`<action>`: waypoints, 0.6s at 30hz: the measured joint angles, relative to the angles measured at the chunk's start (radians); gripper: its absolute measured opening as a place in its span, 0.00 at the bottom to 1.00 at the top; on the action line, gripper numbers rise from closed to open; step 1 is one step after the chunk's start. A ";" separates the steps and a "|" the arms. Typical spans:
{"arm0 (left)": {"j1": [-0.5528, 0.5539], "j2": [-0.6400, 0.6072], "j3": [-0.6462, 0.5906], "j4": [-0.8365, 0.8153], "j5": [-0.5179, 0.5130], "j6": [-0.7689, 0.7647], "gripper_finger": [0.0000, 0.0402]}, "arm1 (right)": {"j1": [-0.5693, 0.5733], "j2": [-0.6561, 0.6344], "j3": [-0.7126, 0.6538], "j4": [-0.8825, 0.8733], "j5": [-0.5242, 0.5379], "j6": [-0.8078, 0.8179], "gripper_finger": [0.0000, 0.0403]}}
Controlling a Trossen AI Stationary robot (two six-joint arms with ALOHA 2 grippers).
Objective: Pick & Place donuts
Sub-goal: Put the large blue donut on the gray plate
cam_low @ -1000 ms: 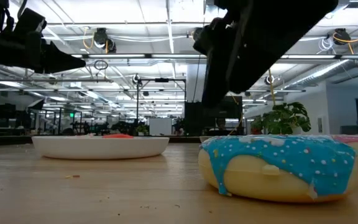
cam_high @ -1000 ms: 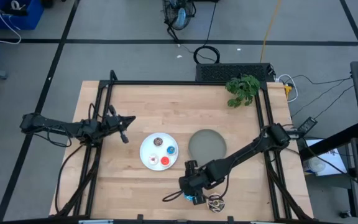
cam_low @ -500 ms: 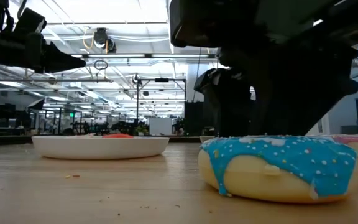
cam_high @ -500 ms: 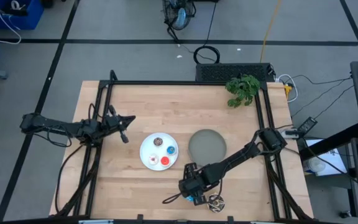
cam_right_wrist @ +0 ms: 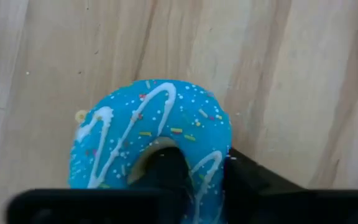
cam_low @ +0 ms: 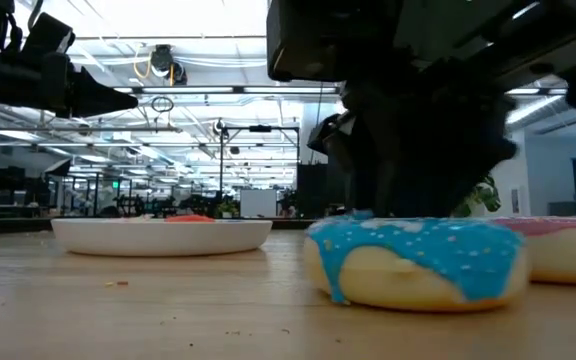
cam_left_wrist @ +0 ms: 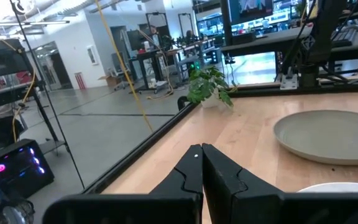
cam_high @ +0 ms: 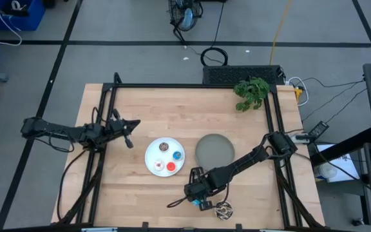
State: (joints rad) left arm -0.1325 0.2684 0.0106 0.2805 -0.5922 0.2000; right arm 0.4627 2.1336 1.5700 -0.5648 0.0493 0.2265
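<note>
Blue donut (cam_right_wrist: 151, 140) sat on the table (cam_high: 172, 109) near its front edge, w/ our right pincer (cam_right_wrist: 194, 171) clamped across its ring, one finger thru the hole. Grasp step, we reckoned; next needed a clean lift toward the grey plate (cam_high: 214, 149). Left pincer (cam_left_wrist: 202, 163) waited shut, well apart.

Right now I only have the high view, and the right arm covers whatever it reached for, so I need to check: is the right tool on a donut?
Observer: Yes. Its wrist view shows the right tool pinching the blue donut, one finger in the hole and one outside the ring.
Operator: Is it lifted yet?
Observer: No. In the low view it rests on the table.
Operator: Anything crowding it?
Observer: A pink donut lies right beside it; I cannot tell whether they touch.
</note>
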 joint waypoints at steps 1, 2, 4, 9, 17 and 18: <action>0.000 0.000 0.000 0.000 0.000 0.000 0.02 | -0.003 -0.010 -0.001 -0.001 -0.002 -0.003 0.10; 0.000 0.000 0.000 0.000 0.000 0.000 0.02 | -0.005 -0.023 -0.002 -0.006 -0.001 -0.009 0.06; 0.000 0.000 0.000 0.000 0.000 -0.001 0.02 | -0.011 -0.061 -0.002 -0.012 0.001 -0.017 0.03; 0.000 0.000 0.000 -0.001 0.000 -0.002 0.02 | -0.034 -0.180 -0.002 -0.042 0.009 -0.030 0.05; 0.000 0.000 0.000 0.000 0.001 -0.019 0.02 | -0.145 -0.414 -0.001 -0.316 0.200 -0.006 0.03; 0.000 0.000 0.000 0.000 0.001 -0.019 0.02 | -0.172 -0.439 -0.011 -0.329 0.210 -0.002 0.03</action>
State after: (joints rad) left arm -0.1326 0.2684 0.0107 0.2808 -0.5915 0.1810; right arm 0.2911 1.6945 1.5590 -0.8941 0.2593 0.2240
